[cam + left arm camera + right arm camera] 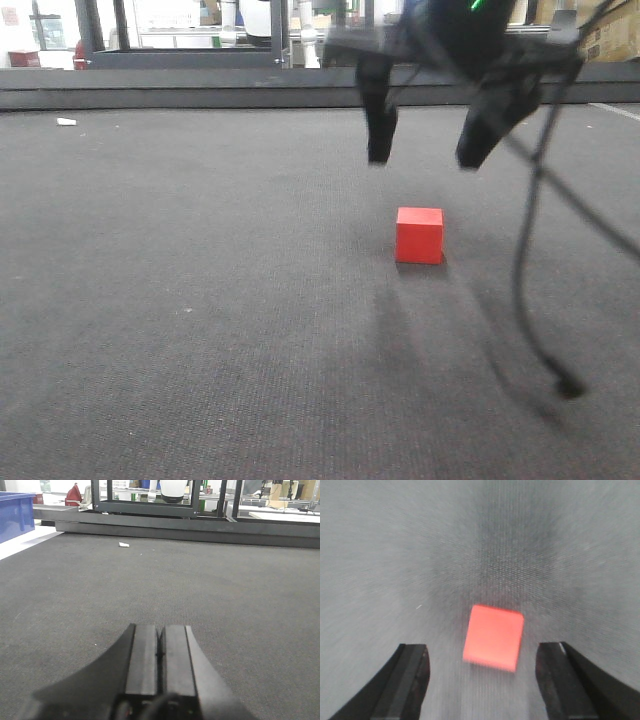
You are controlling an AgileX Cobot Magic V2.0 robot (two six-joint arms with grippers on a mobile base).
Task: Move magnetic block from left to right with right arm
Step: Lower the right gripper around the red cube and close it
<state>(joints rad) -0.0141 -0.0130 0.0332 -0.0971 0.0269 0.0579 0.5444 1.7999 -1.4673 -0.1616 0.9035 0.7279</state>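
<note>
The left gripper (160,630) is held level well above the grey mat (200,350), its fingers pressed together on nothing. The magnetic block (419,235), equal-sided with no long axis, lies flat right of the mat's middle, turned slightly askew. The right gripper (425,155) hangs above it, fingers spread wide.

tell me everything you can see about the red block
The red block is a small plain cube, bright red, with smooth matte faces and sharp edges and no markings that show. It sits flat on the dark grey mat, and only the mat touches it. The right gripper hangs open above it, clear of it. The right wrist view is blurred but shows the block lying between the two spread fingers.
</note>
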